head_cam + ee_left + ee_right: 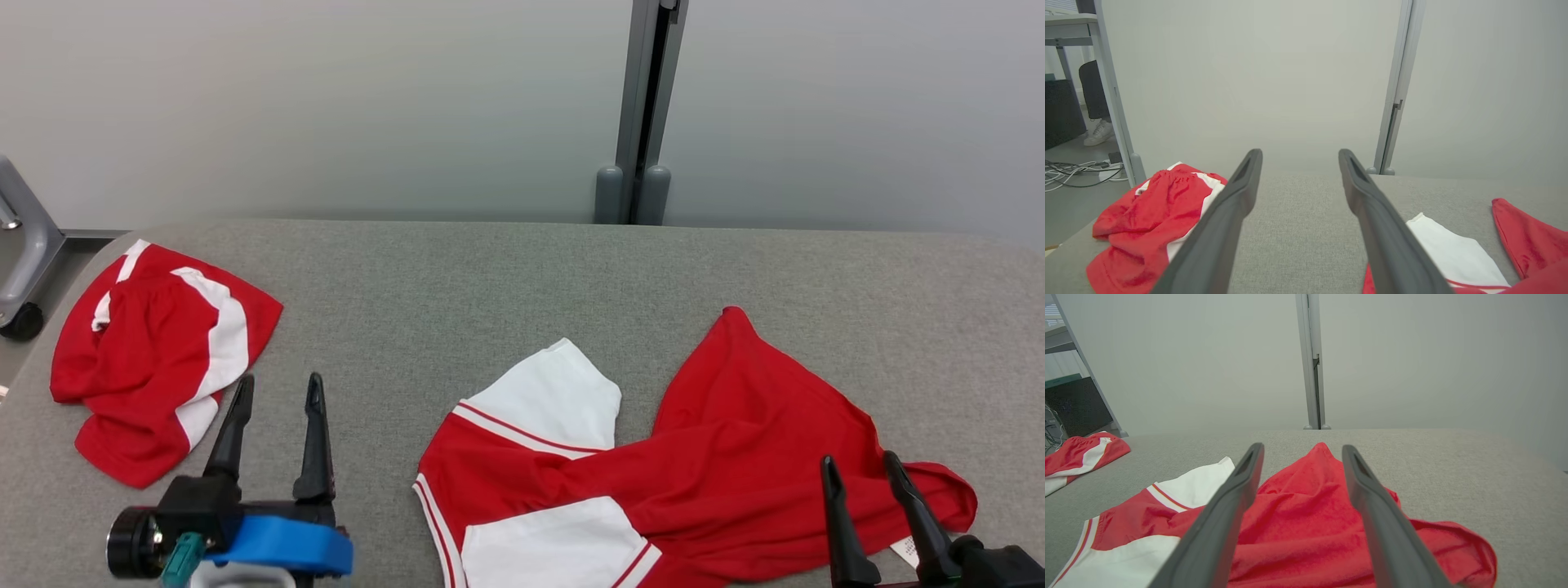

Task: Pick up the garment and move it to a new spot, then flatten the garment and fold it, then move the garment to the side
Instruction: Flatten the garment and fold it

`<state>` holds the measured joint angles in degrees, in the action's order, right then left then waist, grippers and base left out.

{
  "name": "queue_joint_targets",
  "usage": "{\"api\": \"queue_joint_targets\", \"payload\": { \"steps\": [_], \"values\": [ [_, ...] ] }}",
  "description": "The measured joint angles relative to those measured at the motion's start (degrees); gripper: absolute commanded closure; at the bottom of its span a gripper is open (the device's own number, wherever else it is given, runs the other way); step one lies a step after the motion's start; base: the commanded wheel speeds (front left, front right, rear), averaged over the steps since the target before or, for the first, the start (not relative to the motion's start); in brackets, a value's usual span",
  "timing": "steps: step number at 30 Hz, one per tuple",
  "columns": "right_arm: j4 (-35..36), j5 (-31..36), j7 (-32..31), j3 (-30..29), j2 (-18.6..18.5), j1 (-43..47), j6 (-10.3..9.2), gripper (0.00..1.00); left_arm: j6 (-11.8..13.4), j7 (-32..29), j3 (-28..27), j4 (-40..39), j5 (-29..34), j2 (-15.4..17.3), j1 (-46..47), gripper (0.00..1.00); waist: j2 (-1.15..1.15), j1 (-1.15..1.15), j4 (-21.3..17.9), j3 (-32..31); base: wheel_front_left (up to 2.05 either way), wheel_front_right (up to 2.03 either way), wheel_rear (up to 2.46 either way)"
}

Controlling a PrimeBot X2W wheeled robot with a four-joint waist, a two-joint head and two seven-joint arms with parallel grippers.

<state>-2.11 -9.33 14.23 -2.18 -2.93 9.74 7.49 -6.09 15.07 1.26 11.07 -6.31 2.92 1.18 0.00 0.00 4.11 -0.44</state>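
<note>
I reckon pickup is pending: left end effector (279,382) and right end effector (859,461) (both wide, empty) should pinch the red-and-white jersey (735,457).

A grey fabric tabletop (506,278) runs up to pale grey partition walls (326,106) joined by a grey metal post (645,106). Beyond its left end, cables (1069,173) lie on the grey floor (1069,204) near a desk (1069,20). Light is soft and even.
</note>
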Motion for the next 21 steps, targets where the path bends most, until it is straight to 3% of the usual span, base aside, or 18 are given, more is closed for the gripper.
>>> {"api": "queue_joint_targets", "payload": {
  "steps": [10,21],
  "values": [
    [-0.37,0.63,-0.99,0.63,0.07,-1.48,0.00,0.00,-1.01,-0.35,5.52,8.88,-0.27,2.43,12.66,0.00,0.00,0.01,-2.88,2.48,0.00,0.00,0.00],
    [-0.79,1.25,-1.16,0.32,0.07,-3.87,0.00,0.00,-1.30,-6.53,14.71,21.59,-5.26,5.35,21.14,0.00,0.01,0.01,-6.49,6.19,0.00,0.00,0.00]
  ]
}}
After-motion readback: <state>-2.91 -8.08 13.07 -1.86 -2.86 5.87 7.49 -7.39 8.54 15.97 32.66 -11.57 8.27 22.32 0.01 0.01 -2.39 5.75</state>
